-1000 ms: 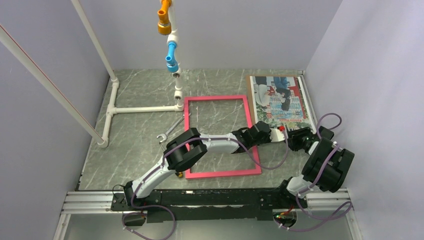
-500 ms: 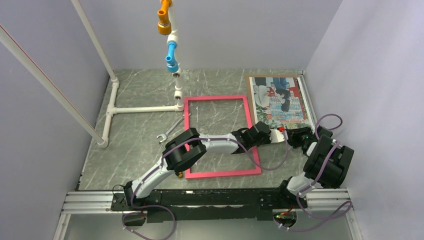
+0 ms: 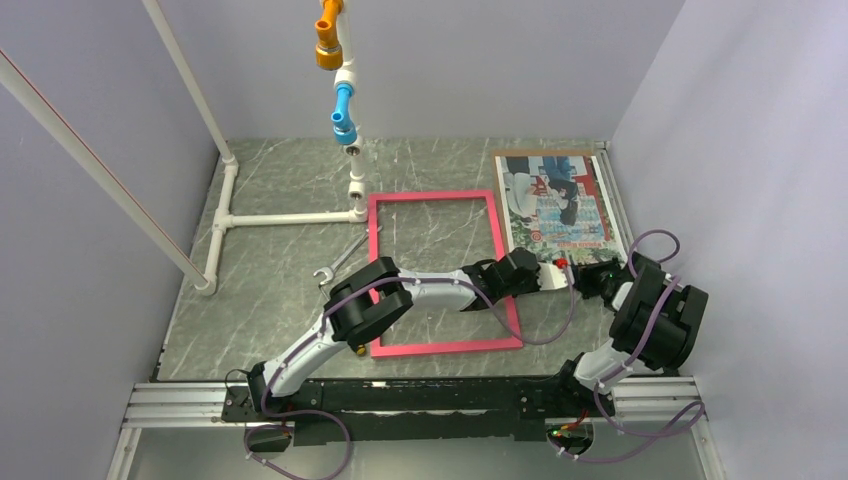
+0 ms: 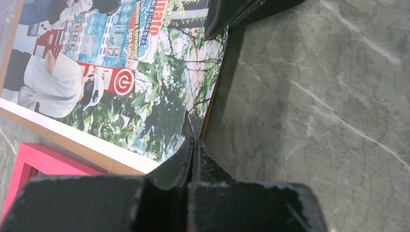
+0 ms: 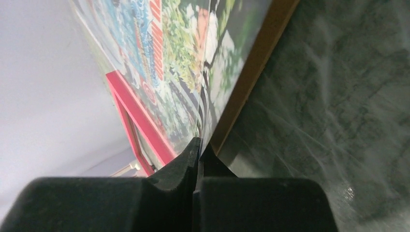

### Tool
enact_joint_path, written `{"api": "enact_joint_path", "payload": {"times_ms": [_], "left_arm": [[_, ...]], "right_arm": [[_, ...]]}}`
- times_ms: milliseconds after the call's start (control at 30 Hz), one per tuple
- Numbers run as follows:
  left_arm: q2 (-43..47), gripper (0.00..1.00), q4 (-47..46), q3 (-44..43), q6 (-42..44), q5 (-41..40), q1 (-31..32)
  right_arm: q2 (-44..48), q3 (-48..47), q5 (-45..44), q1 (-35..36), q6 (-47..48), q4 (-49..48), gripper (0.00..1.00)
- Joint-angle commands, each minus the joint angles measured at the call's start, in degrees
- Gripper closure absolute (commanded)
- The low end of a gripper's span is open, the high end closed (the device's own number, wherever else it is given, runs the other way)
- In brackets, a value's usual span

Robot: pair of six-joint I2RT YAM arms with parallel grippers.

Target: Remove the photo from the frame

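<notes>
Pinching photo [image 3: 560, 205] near edge: right end effector [image 5: 199, 142]. Left end effector [image 4: 193, 143] pressed together, at same edge. Frame [image 3: 430, 194] just left, wall [image 3: 720, 150] close right.

White pipe stand [image 3: 290, 217] back-left on marble table [image 3: 265, 315]; wrench [image 3: 340, 262] near its base.

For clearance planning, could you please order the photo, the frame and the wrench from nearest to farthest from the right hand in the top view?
From the right hand:
1. photo: at the fingertips, far right of the table.
2. frame: just to the left, centre.
3. wrench: beyond the frame's left rail.
</notes>
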State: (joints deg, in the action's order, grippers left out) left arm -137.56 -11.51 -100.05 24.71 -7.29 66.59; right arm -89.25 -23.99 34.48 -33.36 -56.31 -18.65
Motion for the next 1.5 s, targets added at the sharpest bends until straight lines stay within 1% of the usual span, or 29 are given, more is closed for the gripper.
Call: {"api": "enact_joint_path", "payload": {"times_ms": [0, 133, 200, 267, 400, 500, 567, 633, 733, 800, 867, 933, 1067, 1233, 1467], "left_arm": [[5.3, 0.93, -1.4, 1.1, -0.9, 1.6, 0.6], [9.0, 0.68, -0.5, 4.2, -2.1, 3.5, 0.4], [12.1, 0.62, 1.0, 5.8, -4.2, 5.4, 0.0], [15.7, 0.59, 2.0, 8.0, -7.1, 7.9, -0.5], [24.6, 0.57, 3.1, 14.6, -16.6, 16.0, -2.3], [31.6, 0.56, 3.1, 20.2, -26.1, 21.5, -4.8], [36.2, 0.56, 4.5, 23.0, -29.9, 24.6, -6.1], [41.0, 0.55, 7.4, 25.4, -31.8, 25.7, -6.9], [46.2, 0.55, 16.5, 25.4, -34.7, 28.9, -9.7], [50.2, 0.55, 22.0, 25.4, -35.5, 30.3, -11.6], [53.7, 0.54, 27.8, 24.4, -35.2, 29.6, -13.1], [57.1, 0.54, 31.2, 23.4, -34.7, 29.0, -14.0], [62.9, 0.53, 33.5, 22.1, -33.7, 29.1, -15.0], [65.4, 0.53, 36.9, 20.2, -31.7, 29.0, -16.1], [67.9, 0.53, 35.2, 23.8, -31.9, 29.3, -17.2]], "right_arm": [[2.3, -3.5, -4.1, 0.5, 2.6, 7.2, 1.00], [6.0, -7.7, -10.9, 0.6, 5.1, 18.8, 1.00], [6.0, -10.0, -12.2, 0.6, 6.3, 23.4, 1.00], [5.6, -12.0, -12.6, 0.7, 7.1, 26.6, 1.00], [5.2, -15.5, -12.8, 1.7, 8.3, 31.9, 1.00], [6.0, -17.1, -14.4, 2.6, 8.7, 35.4, 1.00], [7.1, -17.4, -14.9, 3.1, 8.6, 36.6, 1.00], [8.4, -17.4, -15.3, 3.8, 8.4, 37.3, 1.00], [10.0, -17.8, -17.8, 5.2, 8.0, 39.6, 1.00], [10.7, -19.1, -19.4, 6.0, 8.0, 42.3, 1.00], [11.3, -20.9, -21.3, 6.4, 8.2, 46.0, 1.00], [12.6, -23.0, -23.8, 6.9, 8.3, 50.0, 1.00], [16.0, -25.7, -27.2, 7.2, 8.9, 54.4, 1.00], [17.9, -28.8, -28.7, 7.4, 10.9, 60.6, 1.00], [22.8, -33.9, -31.1, 9.2, 13.5, 67.7, 1.00]]}}
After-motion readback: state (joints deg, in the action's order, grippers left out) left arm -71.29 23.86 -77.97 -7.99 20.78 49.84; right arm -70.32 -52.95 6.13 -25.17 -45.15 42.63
